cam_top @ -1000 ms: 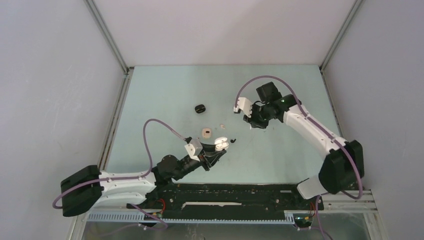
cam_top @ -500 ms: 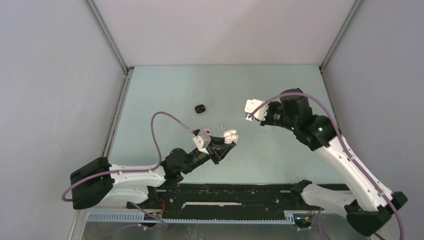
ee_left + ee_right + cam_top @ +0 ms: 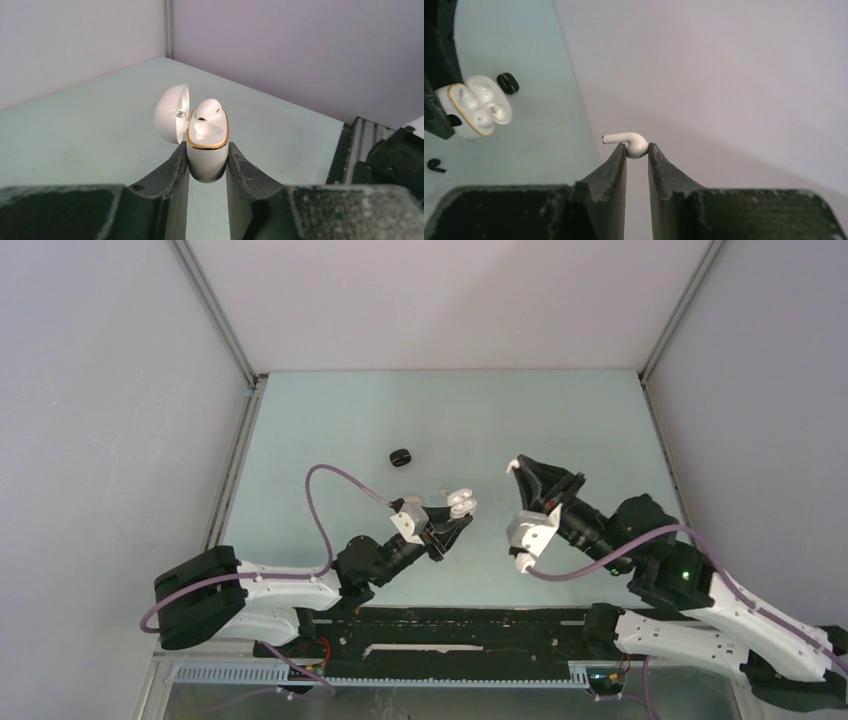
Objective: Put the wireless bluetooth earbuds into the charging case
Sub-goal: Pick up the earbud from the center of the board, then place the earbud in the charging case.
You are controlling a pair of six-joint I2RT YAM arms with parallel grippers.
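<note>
One earbud [image 3: 208,110] sits in the case [image 3: 206,162], held in the left gripper [image 3: 207,152]. A second earbud [image 3: 633,143], in the right gripper [image 3: 637,150], is to its right.

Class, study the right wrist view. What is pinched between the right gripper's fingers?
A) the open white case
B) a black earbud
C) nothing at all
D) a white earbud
D: in the right wrist view a white earbud is clamped between the fingertips of the right gripper, with its stem sticking out to the left.

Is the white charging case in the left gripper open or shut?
Open: the white charging case has its lid swung back, exposing one white earbud inside.
</note>
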